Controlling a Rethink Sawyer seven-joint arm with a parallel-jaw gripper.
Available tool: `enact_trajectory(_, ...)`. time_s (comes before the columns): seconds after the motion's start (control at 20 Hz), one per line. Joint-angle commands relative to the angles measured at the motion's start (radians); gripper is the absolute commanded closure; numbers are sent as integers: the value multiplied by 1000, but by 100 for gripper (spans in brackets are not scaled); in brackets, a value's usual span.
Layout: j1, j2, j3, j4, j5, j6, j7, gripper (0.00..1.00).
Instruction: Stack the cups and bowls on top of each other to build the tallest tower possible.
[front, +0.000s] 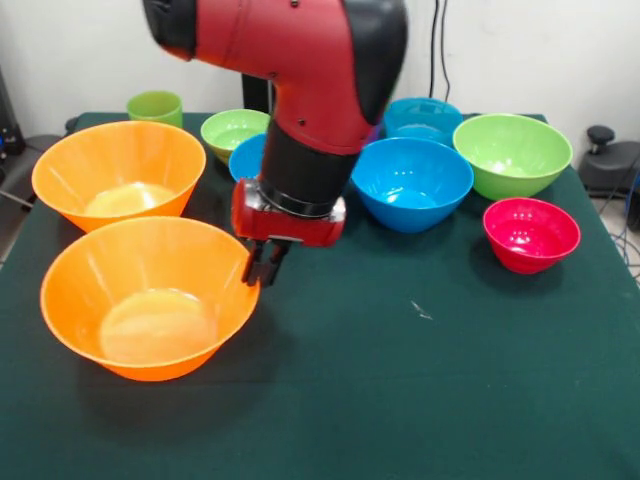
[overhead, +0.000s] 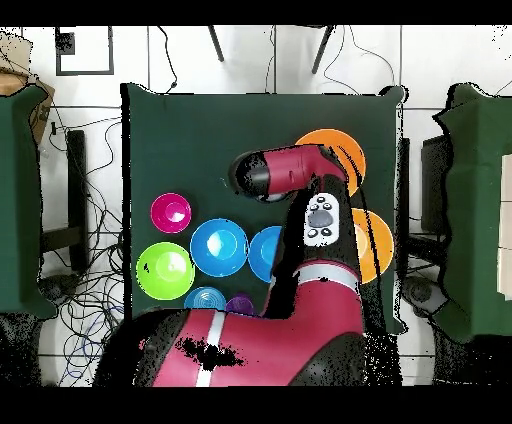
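Two large orange bowls sit at the left in the front view, one far (front: 120, 175) and one near (front: 150, 295). My gripper (front: 264, 266) hangs at the near orange bowl's right rim, touching or nearly touching it. A blue bowl (front: 412, 182) stands in the middle, and a second blue bowl (front: 246, 158) is half hidden behind the arm. Further back are a teal bowl (front: 422, 118), two lime green bowls (front: 512, 152) (front: 235, 130) and the green cup (front: 155, 105). The red-pink bowl (front: 531, 233) sits at the right. The purple cup (overhead: 238, 302) shows from overhead. No tower shows.
All stands on a dark green table (front: 420, 380). In the overhead view the arm (overhead: 300, 260) covers the table's middle and hides the gripper. Other green tables (overhead: 25, 200) flank it, with cables on the floor.
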Motion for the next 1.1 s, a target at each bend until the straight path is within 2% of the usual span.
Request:
enact_trajectory(0.05,49,70,34,-6,35,-42,192,100)
enact_trajectory(0.4,78,43,37,-6,62,10,218,100)
enact_trajectory(1.1,138,41,-4,-6,128,17,279,100)
